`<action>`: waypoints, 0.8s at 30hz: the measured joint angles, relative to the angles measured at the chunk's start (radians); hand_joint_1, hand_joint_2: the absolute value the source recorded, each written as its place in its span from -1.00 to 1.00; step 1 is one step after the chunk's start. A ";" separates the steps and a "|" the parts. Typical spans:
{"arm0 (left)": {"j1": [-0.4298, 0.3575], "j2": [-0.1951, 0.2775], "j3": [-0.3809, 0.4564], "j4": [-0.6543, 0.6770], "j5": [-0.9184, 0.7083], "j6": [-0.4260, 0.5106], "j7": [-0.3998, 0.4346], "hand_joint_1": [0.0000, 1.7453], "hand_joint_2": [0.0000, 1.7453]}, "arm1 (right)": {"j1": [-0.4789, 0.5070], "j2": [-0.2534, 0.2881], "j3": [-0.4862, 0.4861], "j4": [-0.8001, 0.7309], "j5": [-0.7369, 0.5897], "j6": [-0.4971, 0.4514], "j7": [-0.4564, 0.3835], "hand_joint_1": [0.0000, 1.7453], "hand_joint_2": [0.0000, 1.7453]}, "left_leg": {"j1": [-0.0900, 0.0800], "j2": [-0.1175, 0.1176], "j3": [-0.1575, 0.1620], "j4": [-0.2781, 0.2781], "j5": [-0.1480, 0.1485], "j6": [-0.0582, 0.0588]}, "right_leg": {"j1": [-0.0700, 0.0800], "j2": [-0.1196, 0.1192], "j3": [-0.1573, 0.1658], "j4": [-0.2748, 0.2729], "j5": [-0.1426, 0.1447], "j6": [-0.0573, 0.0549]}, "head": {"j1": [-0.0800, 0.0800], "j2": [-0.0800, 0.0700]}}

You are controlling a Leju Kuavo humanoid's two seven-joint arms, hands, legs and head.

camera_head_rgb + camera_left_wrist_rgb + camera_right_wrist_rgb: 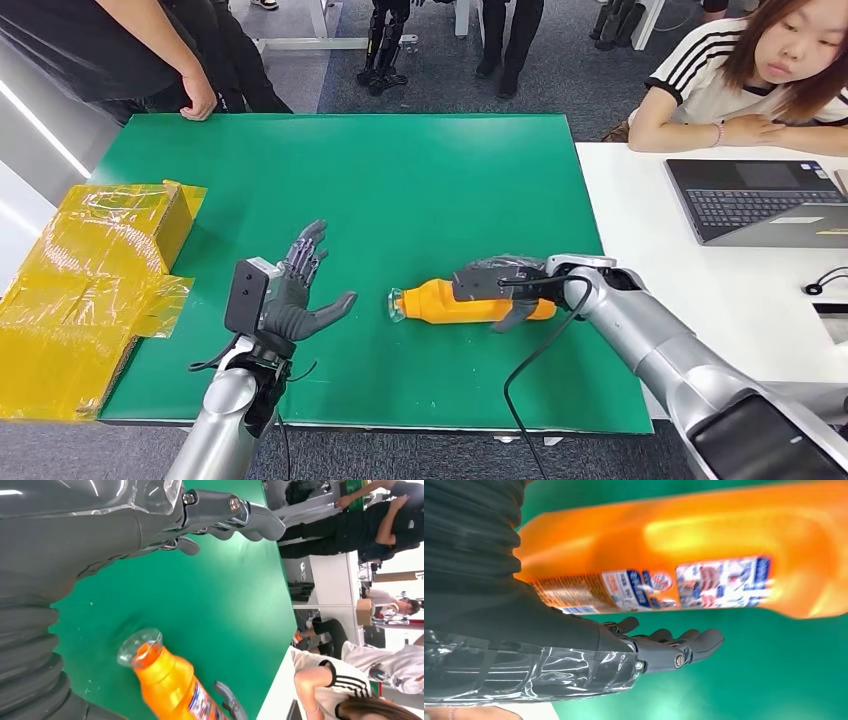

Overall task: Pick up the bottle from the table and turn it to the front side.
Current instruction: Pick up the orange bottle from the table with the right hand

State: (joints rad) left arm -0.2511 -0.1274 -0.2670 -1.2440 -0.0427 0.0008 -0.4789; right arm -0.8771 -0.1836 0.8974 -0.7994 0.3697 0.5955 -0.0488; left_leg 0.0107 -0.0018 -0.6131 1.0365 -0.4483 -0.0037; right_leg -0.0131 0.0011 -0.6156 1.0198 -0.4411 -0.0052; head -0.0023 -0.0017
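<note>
While the matte green table [400, 180] spreads flat and rectangular under everything, a white desk [700, 300] butts against its right edge and carries a slim grey laptop [760, 200]. On the table's left end sits a boxy package wrapped in crinkled, glossy yellow film [85, 285]. A person in a white top with black sleeve stripes [745, 75] leans on the white desk; another person's hand [200, 103] rests on the table's far edge.

The orange bottle [450, 303] lies on its side near the middle of the table, a smooth, moulded plastic body with a clear cap [140, 647] pointing toward the robot's left; a printed blue-and-white label [719, 582] runs along its flank.

The right hand [500, 285], dark and jointed at the end of a silver arm, sits over the bottle's base end; the right wrist view shows its fingers [689, 642] extended alongside the bottle, and whether they grip it I cannot tell. The left hand [300, 290] stands open, palm inward and fingers spread, holding nothing, near the cap but apart from it.
</note>
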 joint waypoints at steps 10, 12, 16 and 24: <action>-0.019 -0.002 0.000 0.000 0.011 -0.030 0.007 -1.00 1.00 | -0.102 -0.028 0.150 0.001 -0.057 0.031 0.029 -1.00 1.00 | 0.000 0.000 0.000 0.000 0.000 0.000 | 0.000 0.000 0.000 0.000 0.000 0.000 | 0.000 0.000; -0.020 -0.003 0.000 0.000 0.013 -0.034 0.008 -1.00 1.00 | -0.117 -0.034 0.182 0.001 -0.036 0.026 0.038 -1.00 1.00 | 0.000 0.000 0.000 0.000 0.000 0.000 | 0.000 0.000 0.000 0.000 0.000 0.000 | 0.000 0.000; -0.020 -0.007 0.000 0.000 0.015 -0.038 0.010 -1.00 1.00 | -0.145 -0.052 0.249 0.001 -0.004 0.003 0.050 -1.00 1.00 | 0.000 0.000 0.000 0.000 0.000 0.000 | 0.000 0.000 0.000 0.000 0.000 0.000 | 0.000 0.000; -0.020 -0.009 0.000 0.001 0.016 -0.041 0.010 -1.00 1.00 | -0.163 -0.094 0.337 0.001 0.030 -0.007 0.061 -1.00 1.00 | 0.000 0.000 0.000 0.000 0.000 0.000 | 0.000 -0.001 0.000 0.000 0.000 0.000 | 0.000 0.000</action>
State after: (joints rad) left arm -0.2709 -0.1368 -0.2674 -1.2432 -0.0267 -0.0403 -0.4692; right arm -1.0402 -0.2775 1.2346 -0.7987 0.4000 0.5886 0.0121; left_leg 0.0107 -0.0023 -0.6134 1.0367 -0.4483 -0.0036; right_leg -0.0132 0.0005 -0.6156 1.0197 -0.4411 -0.0052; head -0.0023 -0.0019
